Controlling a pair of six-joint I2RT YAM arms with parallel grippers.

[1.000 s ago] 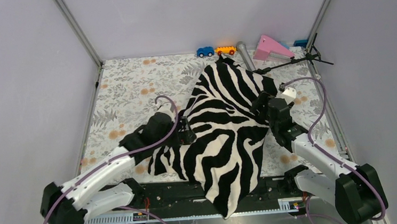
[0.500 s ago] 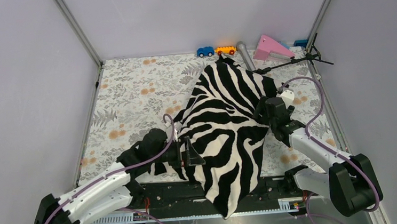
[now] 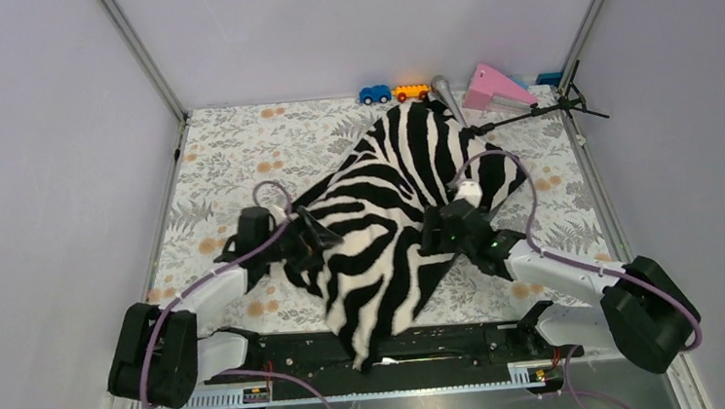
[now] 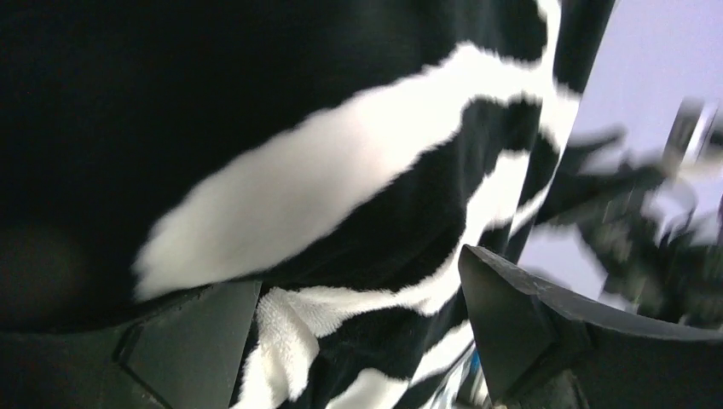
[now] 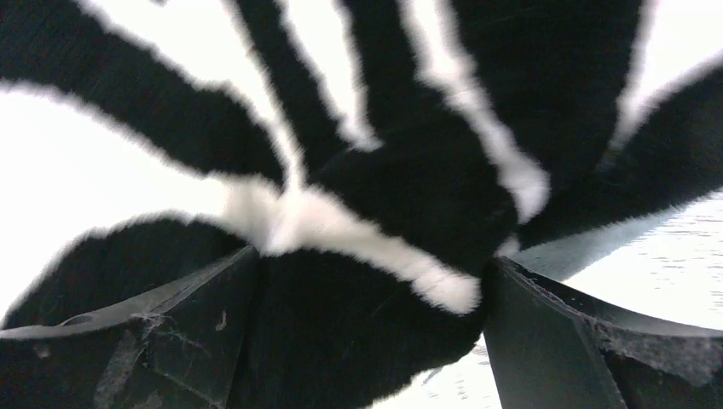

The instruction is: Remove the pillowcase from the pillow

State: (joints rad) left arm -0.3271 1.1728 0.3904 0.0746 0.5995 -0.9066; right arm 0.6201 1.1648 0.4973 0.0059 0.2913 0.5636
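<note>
The pillowcase (image 3: pixel 389 212) lies zebra side up, diagonally from the back of the table to its front edge, where its near end hangs over. The pillow is hidden inside it; no cream surface shows. My left gripper (image 3: pixel 308 245) is at the cover's left edge and my right gripper (image 3: pixel 436 238) is at its right edge. In the left wrist view, striped plush (image 4: pixel 298 187) fills the gap of my left gripper (image 4: pixel 358 290). In the right wrist view, a thick bunch of it (image 5: pixel 409 187) is between the open fingers of my right gripper (image 5: pixel 371 264).
The table has a floral cloth (image 3: pixel 238 165). Along the back stand a blue toy car (image 3: pixel 374 94), an orange one (image 3: pixel 411 91), a grey cylinder (image 3: pixel 448 95) and a pink wedge (image 3: pixel 496 85). A black stand (image 3: pixel 546 107) lies at the back right.
My right gripper moved inward and to the left with the cover. The cover shifted left and bunched up, and less of its near end hangs over the front edge.
</note>
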